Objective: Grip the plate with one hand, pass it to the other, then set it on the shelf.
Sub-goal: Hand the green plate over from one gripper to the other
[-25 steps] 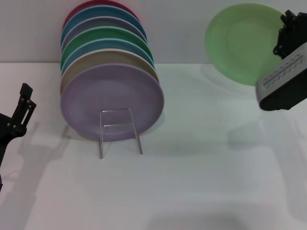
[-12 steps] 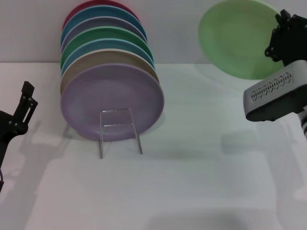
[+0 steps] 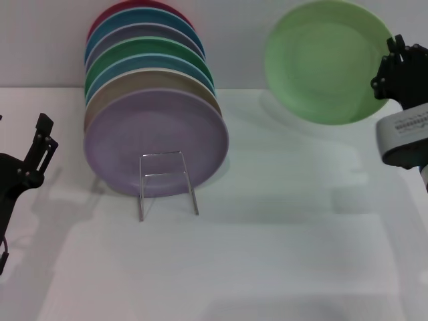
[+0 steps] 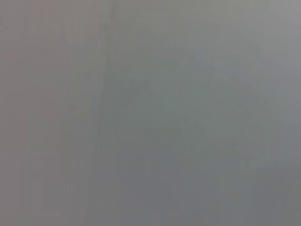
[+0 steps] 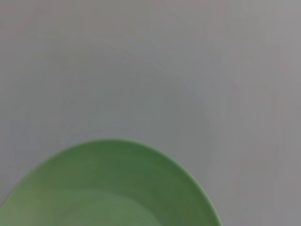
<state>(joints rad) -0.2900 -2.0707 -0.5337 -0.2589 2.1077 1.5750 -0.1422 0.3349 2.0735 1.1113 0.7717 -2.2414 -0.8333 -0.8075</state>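
The light pastel-green plate (image 3: 326, 61) hangs in the air at the upper right of the head view, facing me. My right gripper (image 3: 394, 70) is shut on its right rim. The plate also fills the lower part of the right wrist view (image 5: 113, 188). The thin silver wire rack (image 3: 167, 182) stands on the white table left of centre, its front loop before a lilac plate (image 3: 155, 142). My left gripper (image 3: 37, 150) is low at the left edge, left of the rack and apart from everything. The left wrist view shows only plain grey.
Several upright plates stand stacked in the rack behind the lilac one: tan (image 3: 157, 81), blue, dark green (image 3: 150, 48), purple, blue and red (image 3: 127, 8). The white table (image 3: 267, 234) stretches in front and to the right of the rack. A pale wall lies behind.
My right gripper has carried the green plate down a little. My left gripper has shifted slightly right.
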